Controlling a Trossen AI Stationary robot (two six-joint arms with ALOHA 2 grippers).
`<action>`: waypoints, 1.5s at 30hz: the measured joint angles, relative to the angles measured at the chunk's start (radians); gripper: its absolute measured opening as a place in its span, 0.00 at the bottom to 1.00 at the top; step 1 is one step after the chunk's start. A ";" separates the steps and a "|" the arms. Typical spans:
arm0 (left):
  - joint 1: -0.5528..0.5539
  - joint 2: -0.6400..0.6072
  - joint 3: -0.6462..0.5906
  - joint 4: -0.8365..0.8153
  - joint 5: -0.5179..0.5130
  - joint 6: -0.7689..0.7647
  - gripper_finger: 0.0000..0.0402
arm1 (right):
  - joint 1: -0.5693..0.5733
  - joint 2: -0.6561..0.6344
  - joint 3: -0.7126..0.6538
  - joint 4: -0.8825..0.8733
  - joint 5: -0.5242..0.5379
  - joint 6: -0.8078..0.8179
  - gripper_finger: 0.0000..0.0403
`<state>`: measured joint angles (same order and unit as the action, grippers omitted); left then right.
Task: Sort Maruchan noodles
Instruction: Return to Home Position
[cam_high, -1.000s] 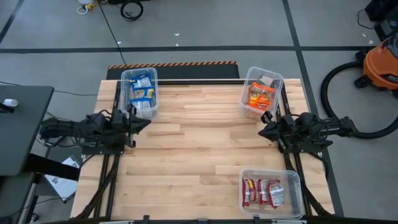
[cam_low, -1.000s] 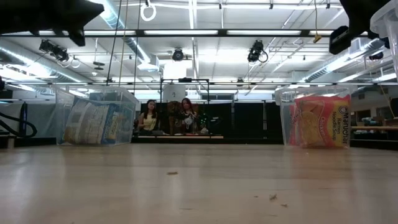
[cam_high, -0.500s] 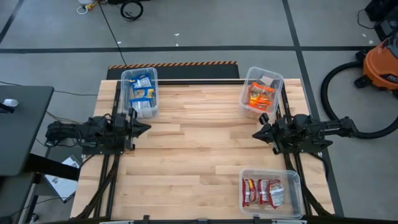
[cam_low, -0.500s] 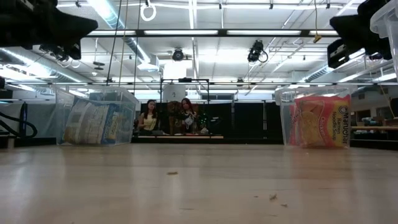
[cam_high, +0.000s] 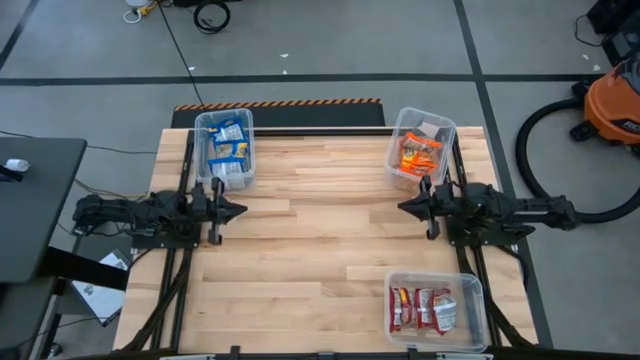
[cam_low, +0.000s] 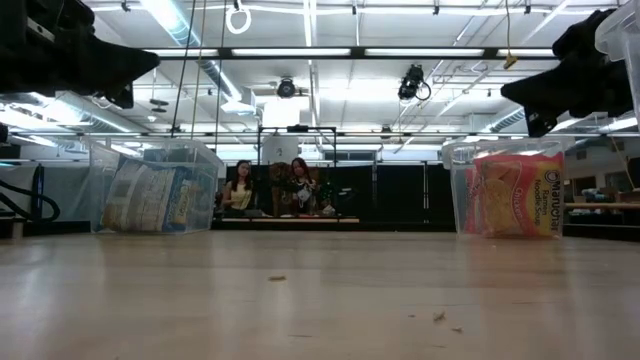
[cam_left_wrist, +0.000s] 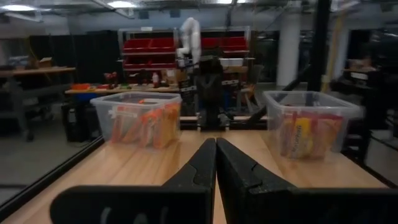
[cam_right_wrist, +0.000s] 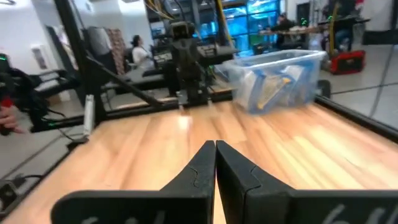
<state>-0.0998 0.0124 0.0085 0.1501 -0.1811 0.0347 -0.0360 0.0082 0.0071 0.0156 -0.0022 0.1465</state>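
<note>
The Maruchan noodles lie sorted in three clear bins. Blue-and-yellow packets fill the far-left bin (cam_high: 225, 148), orange ones the far-right bin (cam_high: 420, 150), and red ones the near-right bin (cam_high: 435, 308). My left gripper (cam_high: 240, 211) is shut and empty at the table's left edge, just near of the blue bin, pointing right across the table. My right gripper (cam_high: 402, 206) is shut and empty at the right edge, just near of the orange bin, pointing left. Their shut fingers show in the left wrist view (cam_left_wrist: 216, 142) and the right wrist view (cam_right_wrist: 215, 143).
Bare wood of the table (cam_high: 320, 230) lies between the two grippers. The arms' frames run along the left and right edges. An orange vacuum (cam_high: 615, 105) stands on the floor to the right. Two people (cam_low: 270, 188) sit far behind the table.
Both arms have come down a little and levelled, so the grippers now point at each other across the table. The left gripper has shifted slightly toward the near edge, and the right gripper slightly toward the table's left. The packets and bins have stayed put.
</note>
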 joint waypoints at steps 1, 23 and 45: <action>0.000 0.000 0.000 0.000 -0.018 -0.011 0.05 | -0.013 0.000 0.000 -0.001 -0.003 -0.010 0.04; -0.001 0.013 0.000 -0.099 0.073 -0.026 0.05 | 0.004 0.026 0.000 0.013 -0.061 -0.115 0.04; -0.001 0.013 -0.001 -0.100 0.071 -0.024 0.05 | 0.004 0.026 0.000 0.013 -0.061 -0.116 0.04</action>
<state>-0.1005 0.0257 0.0078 0.0502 -0.1097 0.0109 -0.0321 0.0338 0.0071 0.0284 -0.0628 0.0307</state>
